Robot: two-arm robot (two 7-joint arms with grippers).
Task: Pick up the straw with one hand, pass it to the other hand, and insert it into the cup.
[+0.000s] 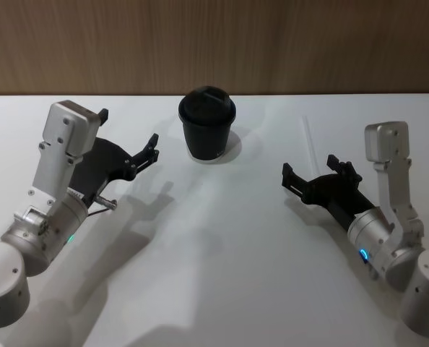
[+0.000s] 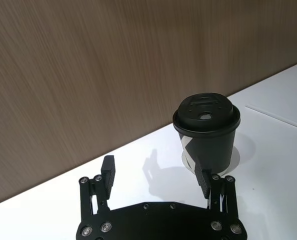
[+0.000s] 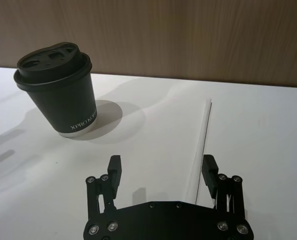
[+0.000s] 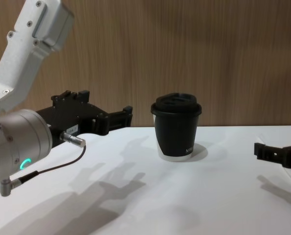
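The cup (image 1: 207, 134) stands upright with its lid on at the top centre of the head view, on the white table (image 1: 222, 275). The straw (image 1: 308, 141) lies flat on the table in the upper right, well apart from the cup. The right gripper (image 3: 161, 165) is at the right of the frame, fingers spread wide, and the straw's near end lies by one finger. The left gripper (image 2: 156, 175) is at the left, also spread wide and empty, pointing toward the cup.

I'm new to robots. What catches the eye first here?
A black lidded coffee cup stands on the white table near the wooden wall. The left gripper and right gripper stand open on either side of it. A thin white straw lies flat by the right gripper.
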